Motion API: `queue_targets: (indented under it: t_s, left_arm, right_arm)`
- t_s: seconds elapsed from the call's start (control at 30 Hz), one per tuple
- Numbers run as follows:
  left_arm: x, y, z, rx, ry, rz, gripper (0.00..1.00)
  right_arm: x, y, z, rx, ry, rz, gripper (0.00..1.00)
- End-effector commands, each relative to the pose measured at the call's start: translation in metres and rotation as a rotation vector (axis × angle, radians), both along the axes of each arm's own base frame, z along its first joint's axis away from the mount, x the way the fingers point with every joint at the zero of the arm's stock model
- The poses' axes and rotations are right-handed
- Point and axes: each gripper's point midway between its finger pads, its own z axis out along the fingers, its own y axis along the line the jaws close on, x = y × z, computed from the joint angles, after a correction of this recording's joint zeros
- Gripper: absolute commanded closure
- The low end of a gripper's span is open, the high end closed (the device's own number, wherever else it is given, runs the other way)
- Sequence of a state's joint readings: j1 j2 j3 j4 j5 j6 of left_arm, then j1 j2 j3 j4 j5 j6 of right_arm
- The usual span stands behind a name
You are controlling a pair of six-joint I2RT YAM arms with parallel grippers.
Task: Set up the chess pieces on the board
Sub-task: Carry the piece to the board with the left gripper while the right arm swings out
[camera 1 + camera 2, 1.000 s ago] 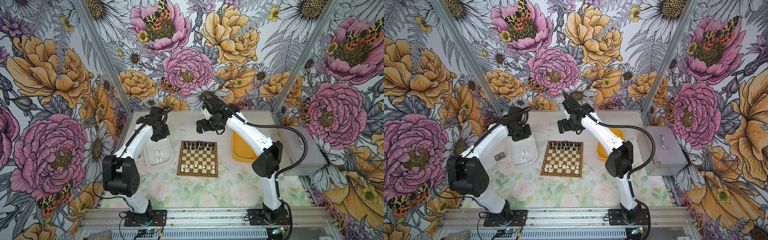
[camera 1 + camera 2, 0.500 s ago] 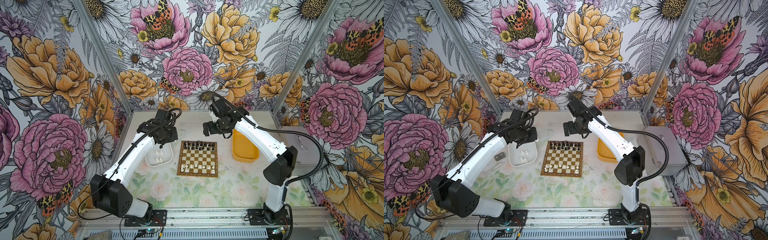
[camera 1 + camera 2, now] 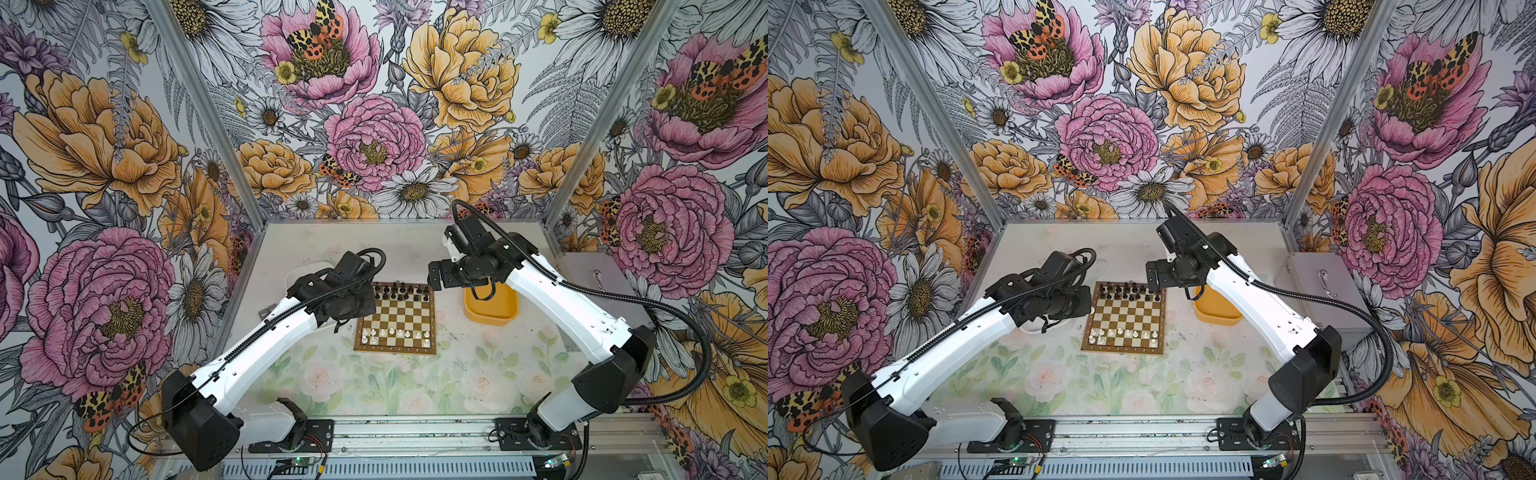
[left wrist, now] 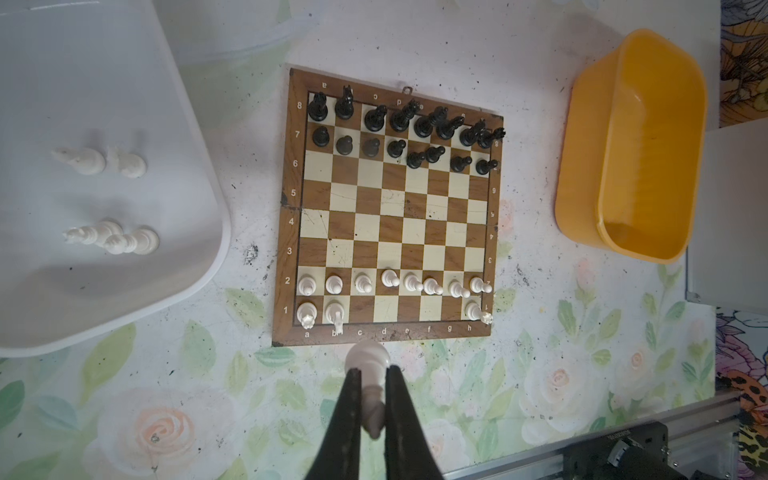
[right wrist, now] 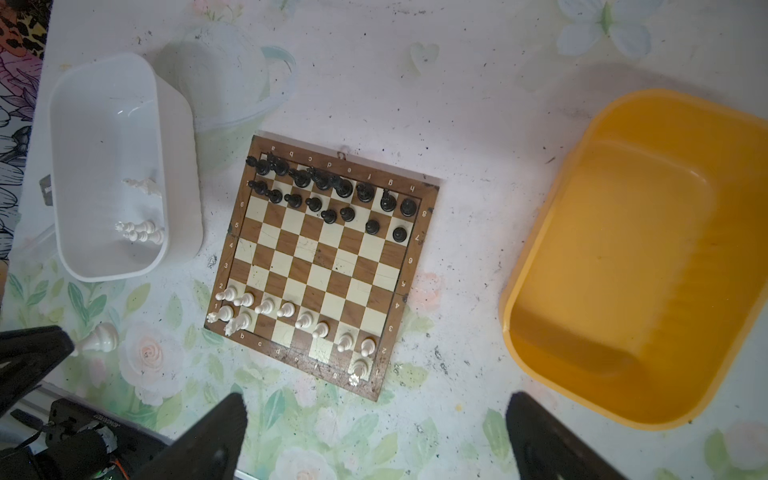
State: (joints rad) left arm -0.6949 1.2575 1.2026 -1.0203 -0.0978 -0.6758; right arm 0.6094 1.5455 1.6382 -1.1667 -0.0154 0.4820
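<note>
The board (image 3: pixel 398 316) lies mid-table, also seen in the wrist views (image 4: pixel 390 208) (image 5: pixel 324 266). Black chess pieces (image 4: pixel 399 124) fill its two far rows. White pawns (image 4: pixel 390 277) line the second row, and three white pieces (image 4: pixel 306 312) stand in the nearest row. My left gripper (image 4: pixel 372 370) is shut on a white chess piece (image 4: pixel 367 357), held above the table just off the board's near edge. The right wrist view shows the same piece (image 5: pixel 100 338). My right gripper (image 5: pixel 374 399) hangs open and empty, high beside the board's far right corner (image 3: pixel 434 279).
A white tray (image 4: pixel 178 124) left of the board holds several white pieces (image 4: pixel 112 239) standing upright. An empty yellow tray (image 4: pixel 590 199) stands right of the board. A clear lid (image 5: pixel 232 83) lies behind the white tray. A grey box (image 3: pixel 1320 291) sits at the far right.
My left arm has swung from over the white tray toward the board's left side, gripper shut throughout. The right arm has drawn back to the right, toward the yellow tray, still open.
</note>
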Motion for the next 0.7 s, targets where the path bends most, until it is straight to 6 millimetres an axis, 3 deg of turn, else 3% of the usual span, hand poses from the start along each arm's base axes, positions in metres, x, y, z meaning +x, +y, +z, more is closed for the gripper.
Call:
queue_targets:
  t_s: [0.0, 0.27, 0.67]
  left_arm:
    - [-0.010, -0.001, -0.008, 0.028, -0.009, 0.065, 0.95]
    - [-0.037, -0.020, -0.049, 0.132, 0.034, 0.030, 0.96]
    - [-0.034, -0.042, -0.092, 0.187, 0.075, -0.066, 0.96]
  right_arm:
    - [-0.012, 0.000, 0.012, 0.058, -0.019, 0.005, 0.00]
    - [-0.047, -0.020, 0.008, 0.089, -0.003, -0.010, 0.00]
    - [-0.070, -0.039, 0.009, 0.117, -0.020, -0.070, 0.00]
